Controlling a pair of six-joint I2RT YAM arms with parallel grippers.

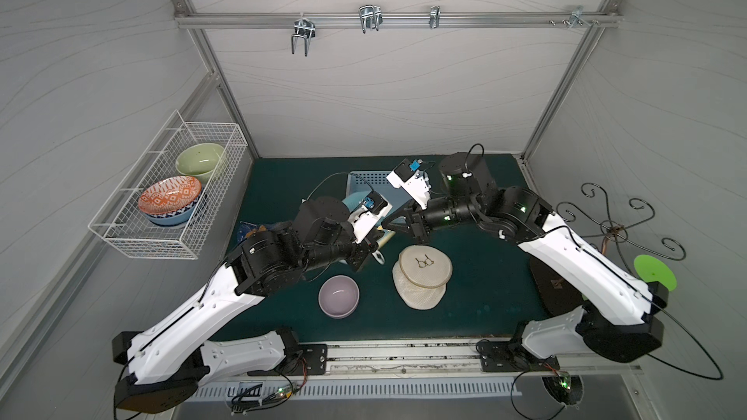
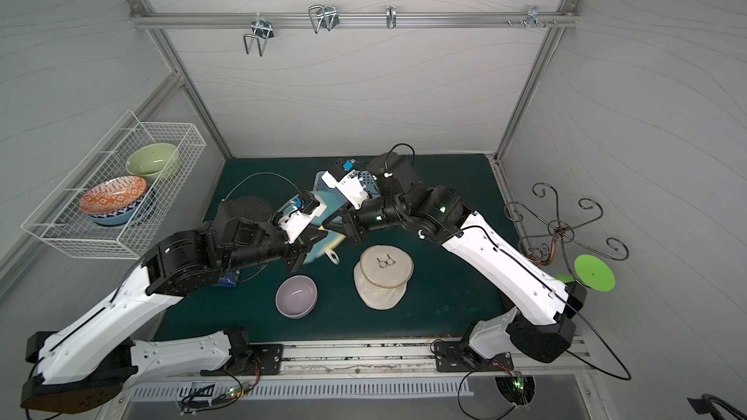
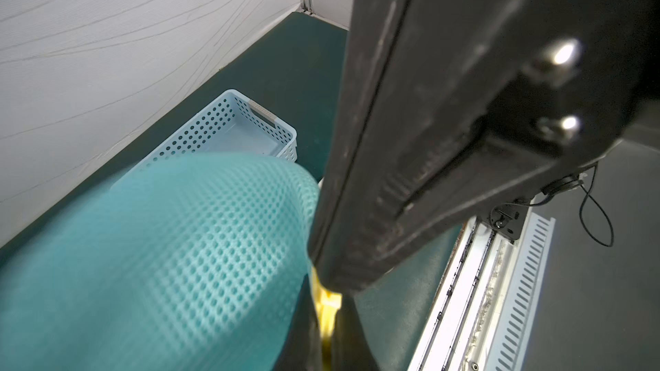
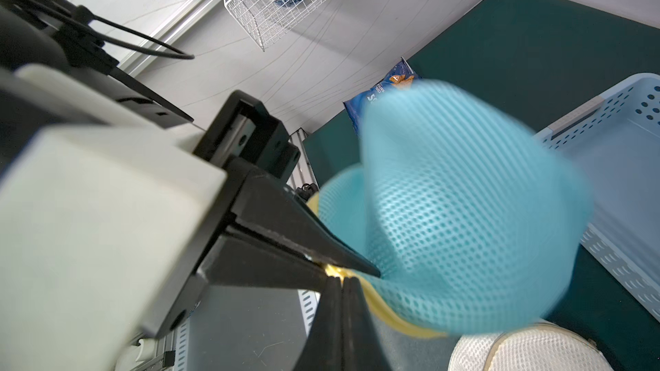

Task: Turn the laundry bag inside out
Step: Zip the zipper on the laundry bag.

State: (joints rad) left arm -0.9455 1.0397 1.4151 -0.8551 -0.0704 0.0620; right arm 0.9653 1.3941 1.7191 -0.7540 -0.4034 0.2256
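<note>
Top views: shows the laundry bag (image 1: 357, 198), teal mesh, held up over the middle of the green mat (image 1: 485, 284), just in front of the blue basket (image 1: 370, 179). Puts the left gripper (image 1: 370, 251) and the right gripper (image 1: 391, 229) tip to tip at the bag's near edge, under arms and wrist cameras that cover most of the mesh. Cannot tell the fingers' state from up here. Leaves a lilac bowl (image 1: 338, 296) and a white mesh pouch (image 1: 422, 276) flat on the mat nearer the front, apart from the bag. Keeps a wire basket (image 1: 161, 204) of bowls on the left wall.

Left wrist view: shows the left gripper (image 3: 326, 319) closed on the bag's yellow rim (image 3: 326, 298), the trim pinched between two dark fingers. Shows the right gripper (image 3: 334, 276) large and close, tip down on the same rim just beside. Sets the blurred mesh in front of the blue basket.

Right wrist view: shows the right gripper (image 4: 341, 289) clamped on the yellow rim, fingers pressed together. Places the left gripper (image 4: 335, 267) right against it, likewise closed on the rim. Swells the bag away from both, blurred, with a snack bag (image 4: 378, 101) on the mat beyond.
</note>
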